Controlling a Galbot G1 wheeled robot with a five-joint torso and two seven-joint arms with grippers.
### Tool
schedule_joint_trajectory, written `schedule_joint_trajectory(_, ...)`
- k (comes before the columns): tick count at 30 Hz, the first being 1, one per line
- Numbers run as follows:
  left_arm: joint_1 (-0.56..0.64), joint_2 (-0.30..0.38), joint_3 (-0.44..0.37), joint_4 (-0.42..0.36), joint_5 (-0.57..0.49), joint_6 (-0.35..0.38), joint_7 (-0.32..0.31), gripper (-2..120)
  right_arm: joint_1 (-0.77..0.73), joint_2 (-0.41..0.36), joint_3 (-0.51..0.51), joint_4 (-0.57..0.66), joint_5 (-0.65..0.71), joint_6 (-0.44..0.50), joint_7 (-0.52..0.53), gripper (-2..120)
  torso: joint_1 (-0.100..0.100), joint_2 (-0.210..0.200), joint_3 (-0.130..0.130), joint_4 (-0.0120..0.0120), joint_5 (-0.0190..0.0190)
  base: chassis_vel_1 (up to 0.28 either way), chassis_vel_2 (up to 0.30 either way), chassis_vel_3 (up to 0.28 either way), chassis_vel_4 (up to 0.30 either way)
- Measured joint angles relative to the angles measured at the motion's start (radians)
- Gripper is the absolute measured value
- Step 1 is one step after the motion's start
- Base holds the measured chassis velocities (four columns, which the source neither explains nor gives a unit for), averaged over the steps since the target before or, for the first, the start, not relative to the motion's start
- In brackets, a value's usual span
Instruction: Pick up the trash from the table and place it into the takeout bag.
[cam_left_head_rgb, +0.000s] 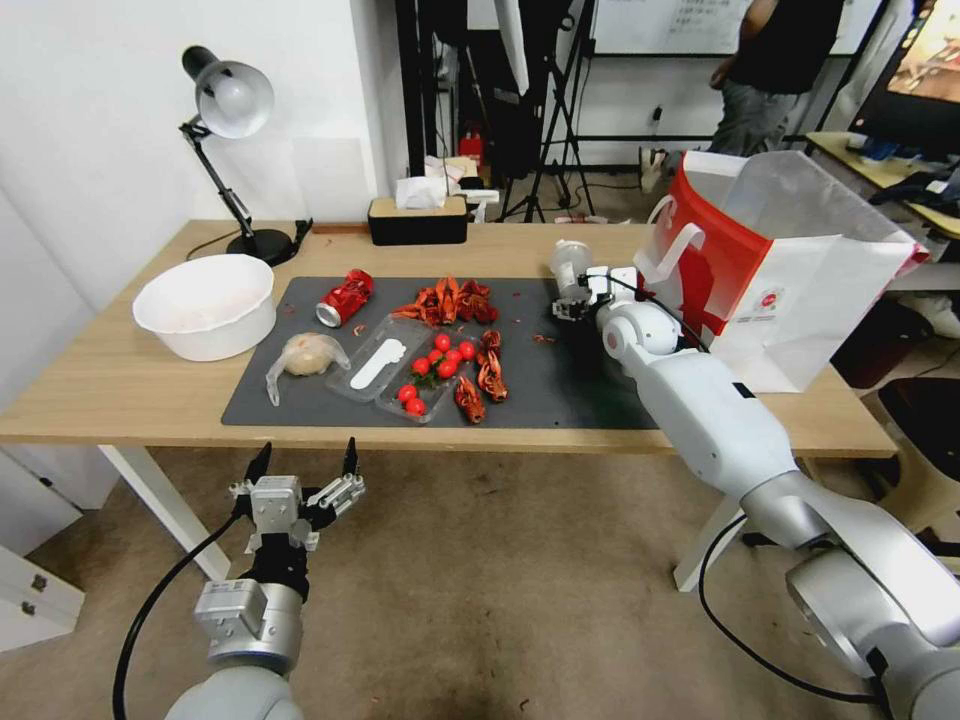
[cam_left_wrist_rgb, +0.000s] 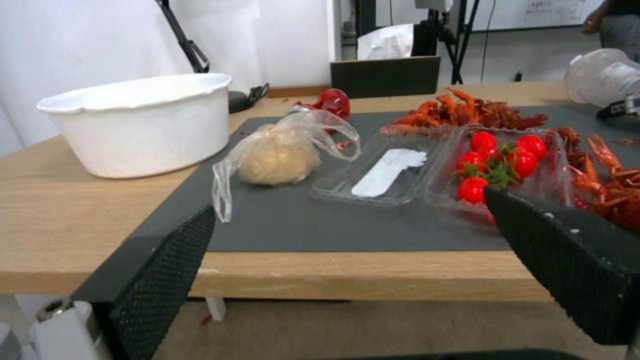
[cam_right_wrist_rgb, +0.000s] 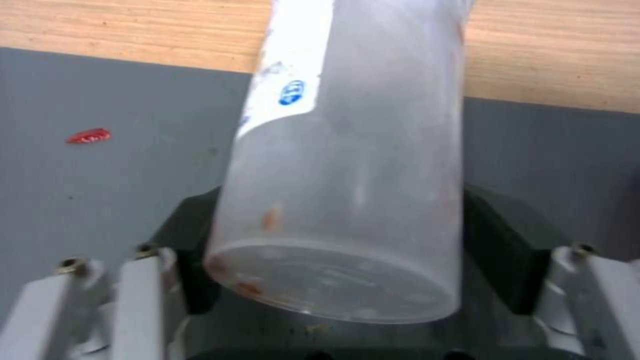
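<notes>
The right pincer clamps the clear plastic cup, its mouth cut off; left pincer gapes wide.

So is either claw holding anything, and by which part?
The right claw grips the clear cup by its sides near the base, above the mat. The left claw is open, holding nothing.

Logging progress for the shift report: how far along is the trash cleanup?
A bowl but no blue cup lies on the table. In hand: right claw grips the clear plastic cup beside the takeout bag. Left: crushed red can, wrapped lump. Left claw hangs open.
</notes>
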Motion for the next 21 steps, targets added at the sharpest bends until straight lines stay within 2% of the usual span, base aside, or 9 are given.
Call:
schedule_joint_trajectory(2, 0.003, -0.001, 0.000, -0.001, 0.001, 0.000, 0.000, 100, -0.002, -0.001, 0.000, 0.004, 0.000, 0.001, 0.000, 61, 0.000, 0.000, 0.000, 0.0001, 0.0001, 0.000, 0.000, 0.000, 0.000)
schedule_joint_trajectory(6, 0.004, -0.003, 0.002, -0.002, 0.002, 0.000, 0.000, 100, -0.003, -0.007, 0.001, 0.010, 0.000, 0.001, 0.001, 53, 0.000, 0.000, 0.000, -0.0002, 0.0000, 0.000, 0.000, 0.000, 0.000)
schedule_joint_trajectory(10, 0.004, -0.005, 0.004, -0.003, 0.004, 0.000, 0.000, 100, -0.006, -0.020, 0.001, 0.024, 0.000, 0.000, 0.006, 52, 0.000, 0.000, 0.000, -0.0012, 0.0000, 0.000, 0.000, 0.000, 0.000)
schedule_joint_trajectory(21, 0.002, -0.007, 0.009, -0.002, 0.008, 0.000, 0.000, 100, -0.041, -0.065, 0.006, 0.134, -0.030, 0.006, 0.012, 52, 0.000, 0.000, 0.000, -0.0006, 0.0000, 0.000, 0.000, 0.000, 0.000)
